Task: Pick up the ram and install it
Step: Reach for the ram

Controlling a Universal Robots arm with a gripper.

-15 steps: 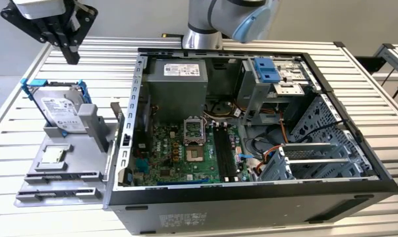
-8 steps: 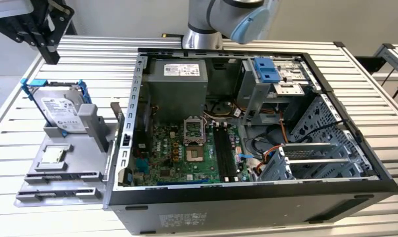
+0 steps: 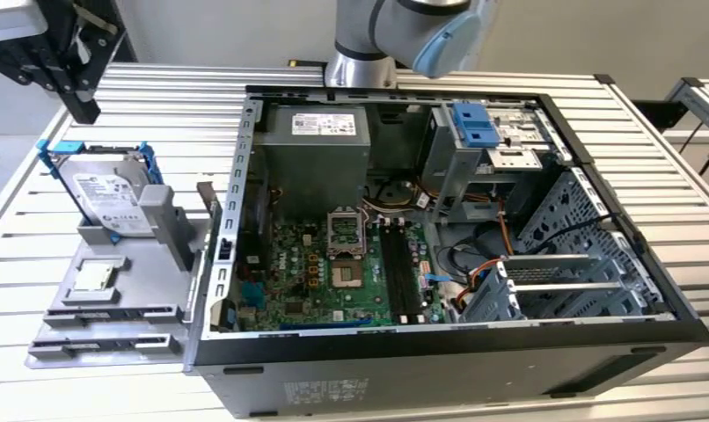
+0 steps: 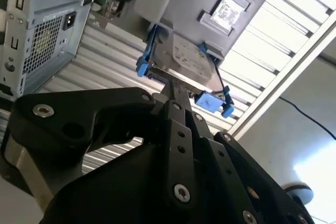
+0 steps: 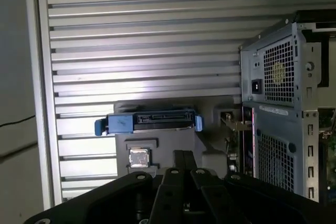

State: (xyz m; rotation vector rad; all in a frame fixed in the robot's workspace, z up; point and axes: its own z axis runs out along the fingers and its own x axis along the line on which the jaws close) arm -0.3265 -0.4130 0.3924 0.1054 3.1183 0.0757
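Overhead, the empty tool (image 5: 184, 153), closed narrow, hangs above the hard drive (image 5: 152, 120) beside the case (image 5: 278, 77).

Slatted aluminium table (image 3: 155, 97), ribs running across the exterior view.

Black computer tower case (image 3: 449, 338) lies on its side on the table, side panel off, interior open upward. Inside it:
- green motherboard (image 3: 331, 272) flat on the floor of the case
- grey metal power supply box (image 3: 313, 145) at the far end
- blue plastic drive-bay latch (image 3: 474, 125) toward the exterior view's right
- orange cables (image 3: 495, 264) beside a perforated metal cage

Grey plastic fixture tray (image 3: 132, 303) sits just beside the case on the exterior view's left. A silver hard drive in a blue frame (image 3: 102, 189) stands tilted in it. A small square silver chip (image 3: 97, 276) lies flat in a recess nearby. In both wrist views, the drive (image 5: 157, 120) (image 4: 189, 61) and chip (image 5: 139, 157) (image 4: 227, 11) show.
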